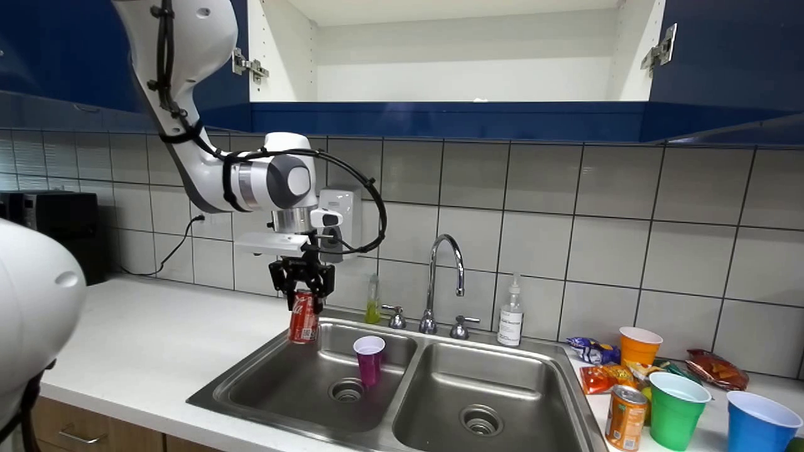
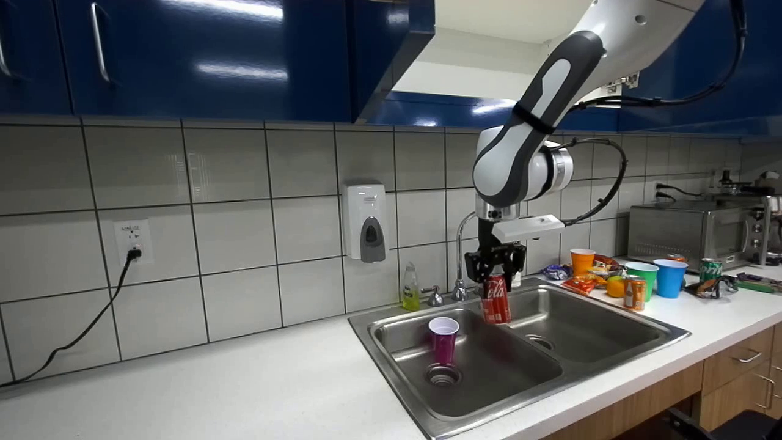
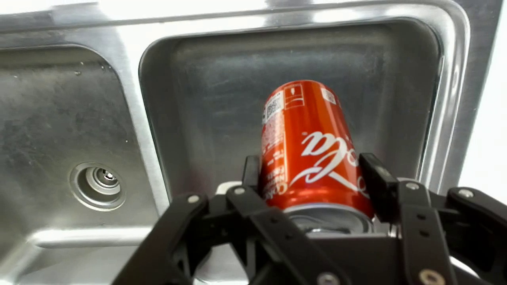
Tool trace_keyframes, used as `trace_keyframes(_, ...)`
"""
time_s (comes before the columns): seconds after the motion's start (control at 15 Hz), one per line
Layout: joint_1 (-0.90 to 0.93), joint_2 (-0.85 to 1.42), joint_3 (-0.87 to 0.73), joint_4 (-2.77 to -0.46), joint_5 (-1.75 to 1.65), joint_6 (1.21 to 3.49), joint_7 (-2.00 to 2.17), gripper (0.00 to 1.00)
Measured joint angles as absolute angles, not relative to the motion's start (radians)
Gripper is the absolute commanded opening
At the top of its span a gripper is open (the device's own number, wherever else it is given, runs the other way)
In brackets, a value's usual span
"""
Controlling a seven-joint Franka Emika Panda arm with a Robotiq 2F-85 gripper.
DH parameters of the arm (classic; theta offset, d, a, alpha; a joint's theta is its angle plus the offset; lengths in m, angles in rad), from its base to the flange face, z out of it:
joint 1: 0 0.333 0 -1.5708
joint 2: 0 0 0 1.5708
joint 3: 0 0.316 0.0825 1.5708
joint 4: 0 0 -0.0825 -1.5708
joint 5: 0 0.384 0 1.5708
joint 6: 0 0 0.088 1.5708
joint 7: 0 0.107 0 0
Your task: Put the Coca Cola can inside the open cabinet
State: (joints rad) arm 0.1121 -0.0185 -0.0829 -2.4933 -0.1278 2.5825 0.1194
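The red Coca Cola can (image 3: pixel 313 118) is clamped between both black fingers of my gripper (image 3: pixel 311 174), near its silvery top. In an exterior view the can (image 1: pixel 303 325) hangs slightly tilted above the sink, and my gripper (image 1: pixel 305 304) points straight down onto it. The can (image 2: pixel 496 305) is also lifted clear of the basin in an exterior view. Above the tiled wall, the open cabinet (image 1: pixel 446 119) shows its cream interior over a dark blue bottom edge, well higher than the can. Part of the cabinet (image 2: pixel 470 70) is hidden behind the arm in an exterior view.
Below the can lies a double steel sink (image 1: pixel 411 383) with a purple cup (image 1: pixel 369 361) in one basin. A tall faucet (image 1: pixel 432 282) and soap bottle (image 1: pixel 510 320) stand behind. Open blue doors (image 1: pixel 722 69) flank the cabinet. Cups, snacks and an orange can (image 1: pixel 625 417) crowd the counter.
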Motion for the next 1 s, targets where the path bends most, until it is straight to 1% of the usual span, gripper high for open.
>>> trace_keyframes(1.0, 0.085, -0.23, -0.029, -2.561, -0.125, 2.466, 0.121, 0.39)
